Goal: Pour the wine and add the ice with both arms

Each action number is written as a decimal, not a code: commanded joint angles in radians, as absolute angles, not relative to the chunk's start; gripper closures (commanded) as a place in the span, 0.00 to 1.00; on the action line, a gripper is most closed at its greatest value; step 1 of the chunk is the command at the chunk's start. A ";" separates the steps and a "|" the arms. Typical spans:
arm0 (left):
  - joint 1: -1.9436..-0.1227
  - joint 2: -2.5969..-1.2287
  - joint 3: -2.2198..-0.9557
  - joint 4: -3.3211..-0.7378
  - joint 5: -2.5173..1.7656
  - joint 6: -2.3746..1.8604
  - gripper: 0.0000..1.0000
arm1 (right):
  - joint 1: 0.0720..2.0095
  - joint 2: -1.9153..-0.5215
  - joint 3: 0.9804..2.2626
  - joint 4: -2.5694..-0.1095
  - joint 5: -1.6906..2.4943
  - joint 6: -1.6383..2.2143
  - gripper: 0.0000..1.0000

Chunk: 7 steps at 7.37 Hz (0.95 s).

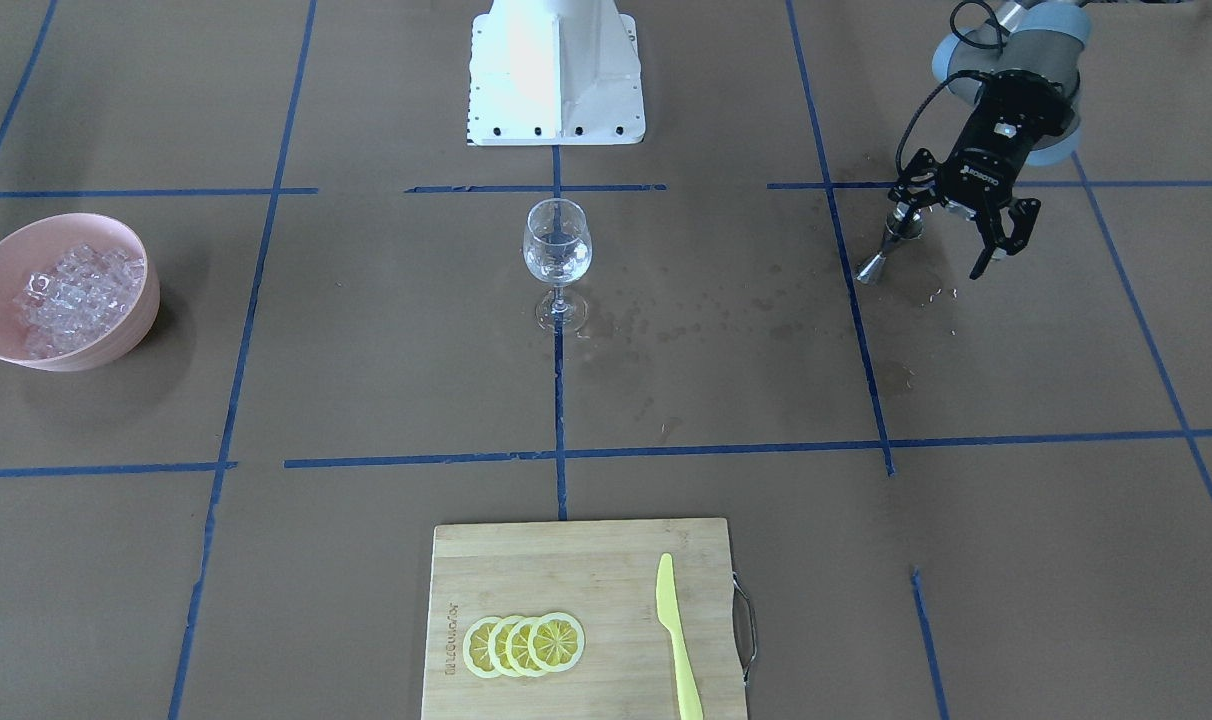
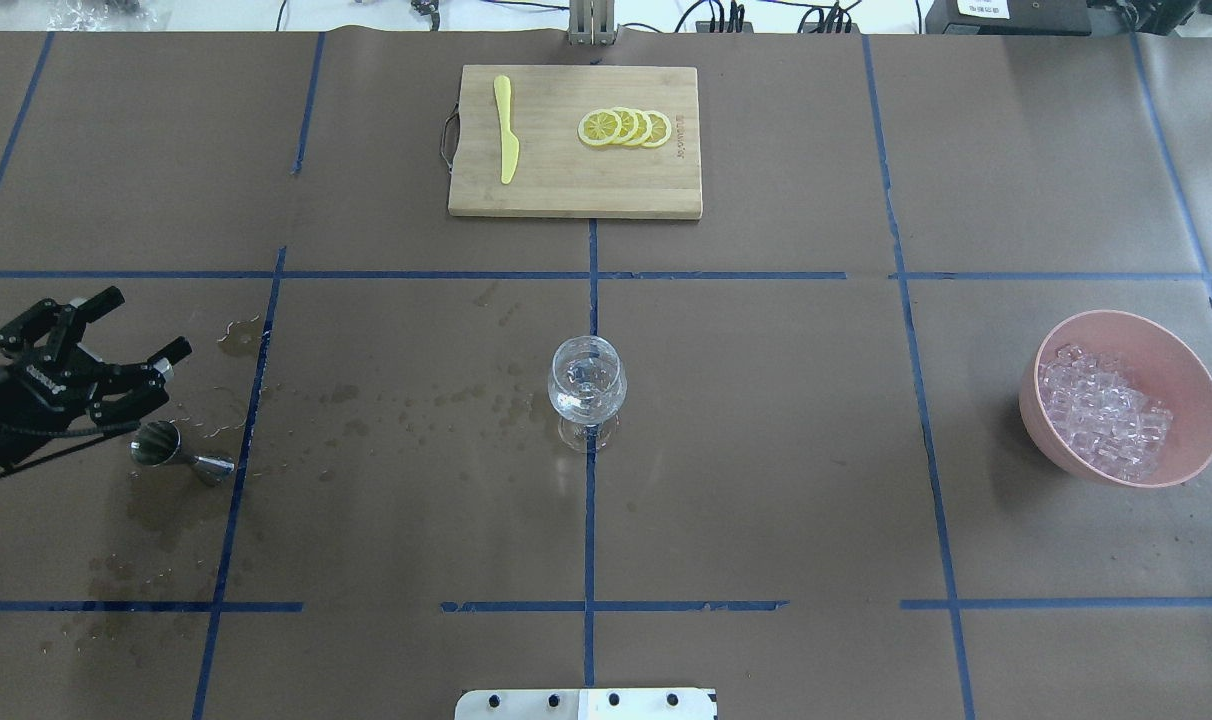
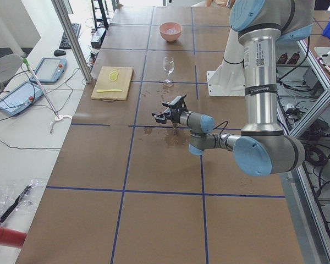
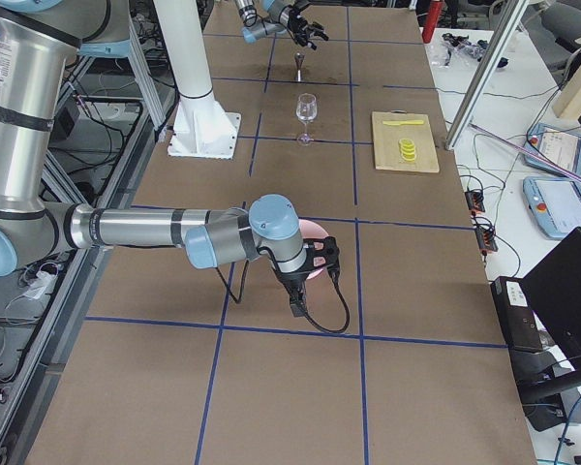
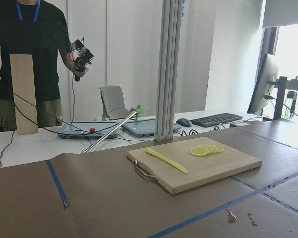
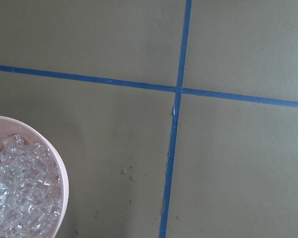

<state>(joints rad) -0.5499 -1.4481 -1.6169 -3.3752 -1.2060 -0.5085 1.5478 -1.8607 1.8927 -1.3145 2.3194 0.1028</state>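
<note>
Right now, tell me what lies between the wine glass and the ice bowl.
In the overhead view, only bare paper and one blue tape line separate the wine glass from the ice bowl.

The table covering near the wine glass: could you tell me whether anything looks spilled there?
Yes: dark wet splashes dot the brown paper between the wine glass and the metal jigger, with more around the jigger.

Brown table (image 1: 366, 350), blue tape grid (image 1: 726, 447). Pink bowl (image 1: 116, 345), whitish clear ice (image 1: 71, 295). Colourless glass (image 1: 557, 250). Silver jigger (image 1: 884, 250). Tan wood-grain board (image 1: 566, 570), yellow lemon slices (image 1: 526, 645), yellow-green knife (image 1: 678, 640). Black left gripper (image 2: 146, 322), grey left arm (image 3: 259, 88) with pale blue joints.
</note>
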 commanded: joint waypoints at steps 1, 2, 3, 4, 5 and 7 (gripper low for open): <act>-0.882 -1.544 -1.620 -3.085 -1.646 -0.508 0.00 | 1.548 -1.861 1.893 -1.315 2.319 0.103 0.00; -1.005 -1.589 -1.626 -2.936 -1.808 -0.447 0.00 | 1.548 -1.861 1.893 -1.315 2.319 0.101 0.00; -1.105 -1.624 -1.635 -2.804 -1.892 -0.345 0.00 | 1.548 -1.861 1.893 -1.315 2.319 0.101 0.00; -1.191 -1.635 -1.646 -2.642 -1.976 -0.322 0.00 | 1.548 -1.861 1.891 -1.315 2.319 0.097 0.00; -1.245 -1.637 -1.647 -2.550 -2.005 -0.322 0.00 | 1.548 -1.864 1.893 -1.315 2.319 0.097 0.00; -1.313 -1.551 -1.640 -2.460 -2.111 -0.322 0.00 | 1.548 -1.867 1.890 -1.315 2.319 0.095 0.00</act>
